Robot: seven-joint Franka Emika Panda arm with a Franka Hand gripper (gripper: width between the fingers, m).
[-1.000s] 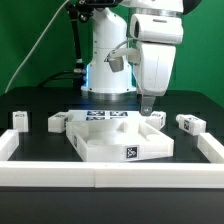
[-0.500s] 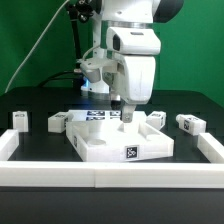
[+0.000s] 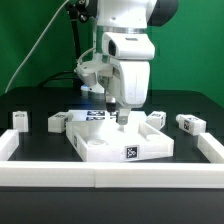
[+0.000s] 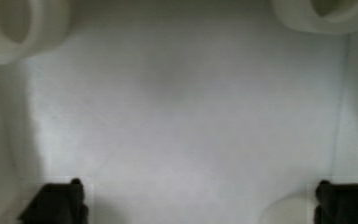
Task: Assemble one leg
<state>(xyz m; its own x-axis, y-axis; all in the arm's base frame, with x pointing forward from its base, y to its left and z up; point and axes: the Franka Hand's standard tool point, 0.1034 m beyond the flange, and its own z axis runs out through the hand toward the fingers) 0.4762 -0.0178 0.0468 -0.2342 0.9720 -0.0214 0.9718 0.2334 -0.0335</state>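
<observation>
- Legs, four small chunky white plastic pegs with black-and-white square tags, all lie loose on the black bench, none of them in the claw.
- In the exterior view, the first leg sits far out at 9 o'clock from the panel, and the second leg is nearer on the same side.
- The third leg is just beside the panel's back corner at about 2 o'clock; I cannot tell whether they touch.
- The fourth leg lies further out at 3 o'clock.
- The panel is a large white square with raised rims, matte and smooth, with one square tag on its front wall.
- The claw hangs from the glossy white arm, low over the panel's back part at 12 o'clock. Contact cannot be judged.
- In the wrist view the claw is spread wide with nothing between its dark fingertips. Below them is a plain, soft-lit white surface with two rounded raised rims at its far corners.
- The marker board, thin and flat, lies behind the panel at 12 o'clock.
- Long white rails with square edges border the bench at 6, 9 and 3 o'clock.
</observation>
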